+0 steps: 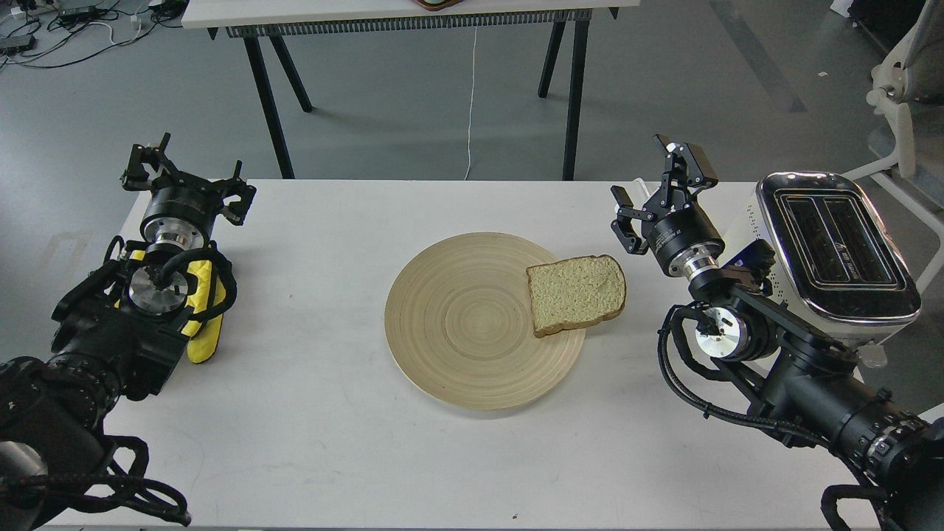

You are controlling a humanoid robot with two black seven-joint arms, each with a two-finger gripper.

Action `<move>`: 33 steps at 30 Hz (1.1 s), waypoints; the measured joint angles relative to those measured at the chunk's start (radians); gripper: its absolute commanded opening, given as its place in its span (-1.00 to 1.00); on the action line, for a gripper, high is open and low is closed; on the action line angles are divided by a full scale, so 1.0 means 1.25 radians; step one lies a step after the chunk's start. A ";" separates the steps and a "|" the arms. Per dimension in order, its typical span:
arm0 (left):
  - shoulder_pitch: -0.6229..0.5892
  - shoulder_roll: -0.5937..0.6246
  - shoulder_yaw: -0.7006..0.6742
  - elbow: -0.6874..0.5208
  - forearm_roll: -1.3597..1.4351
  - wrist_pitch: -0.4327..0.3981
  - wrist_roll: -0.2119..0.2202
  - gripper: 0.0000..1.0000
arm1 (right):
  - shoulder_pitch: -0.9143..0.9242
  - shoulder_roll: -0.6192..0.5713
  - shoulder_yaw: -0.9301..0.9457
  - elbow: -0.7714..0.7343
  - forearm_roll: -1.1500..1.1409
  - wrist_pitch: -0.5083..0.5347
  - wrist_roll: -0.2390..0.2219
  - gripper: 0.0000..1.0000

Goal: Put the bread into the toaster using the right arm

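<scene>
On round wooden plate [472, 354], speckled bread [577, 293].

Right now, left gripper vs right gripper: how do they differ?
The left gripper sits far from the bread, over the table's left end; the right gripper hangs between bread and toaster. The left one has a yellow part behind it; the right has none. Both open, empty.
</scene>
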 measured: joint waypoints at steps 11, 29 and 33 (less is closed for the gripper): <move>0.000 0.000 0.000 0.000 0.000 0.000 0.000 1.00 | 0.001 -0.003 -0.003 0.011 -0.002 -0.017 0.000 0.95; 0.000 0.000 0.000 0.000 0.000 0.000 -0.001 1.00 | 0.029 -0.099 -0.008 0.101 -0.248 -0.226 0.000 0.95; 0.000 0.000 0.000 0.000 0.000 0.000 -0.001 1.00 | 0.021 -0.107 -0.041 0.118 -0.372 -0.320 0.000 0.95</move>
